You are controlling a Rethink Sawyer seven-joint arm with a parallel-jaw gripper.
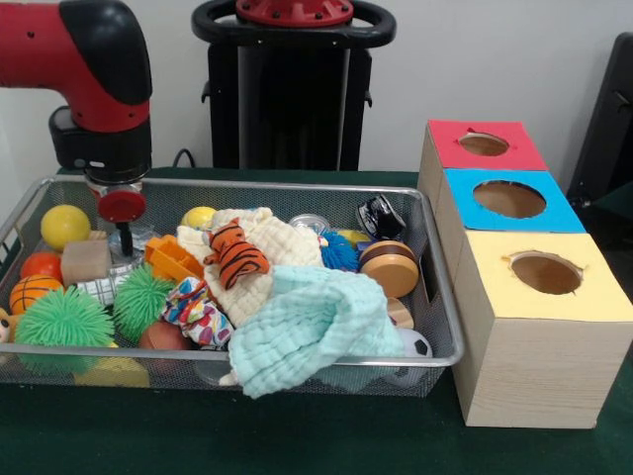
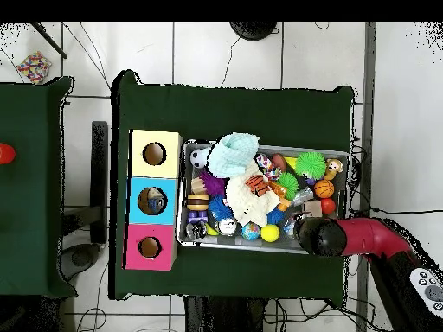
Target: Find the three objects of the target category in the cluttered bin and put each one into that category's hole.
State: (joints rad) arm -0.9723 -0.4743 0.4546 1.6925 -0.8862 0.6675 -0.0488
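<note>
A wire mesh bin (image 1: 297, 185) holds a jumble of toys and cloths. My gripper (image 1: 125, 241) hangs from the red and black arm (image 1: 99, 89) into the bin's far left corner, just above a clear item beside a wooden block (image 1: 85, 260) and an orange toy (image 1: 173, 259). In the overhead view the arm's end (image 2: 318, 235) covers the gripper. A striped tiger plush (image 1: 235, 253) lies on a cream cloth (image 1: 267, 242). A mint cloth (image 1: 309, 332) drapes over the front rim. At the right stands a wooden box with a red hole (image 1: 484, 143), a blue hole (image 1: 509, 199) and a yellow hole (image 1: 545, 272).
Also in the bin are a yellow ball (image 1: 64, 226), a small basketball (image 1: 30, 293), green spiky balls (image 1: 64, 319), a blue spiky ball (image 1: 339, 253), a wooden yo-yo (image 1: 390, 268), a black toy car (image 1: 379, 215) and a soccer ball (image 1: 416, 343). The bin (image 2: 234, 245) touches the box (image 2: 154, 201).
</note>
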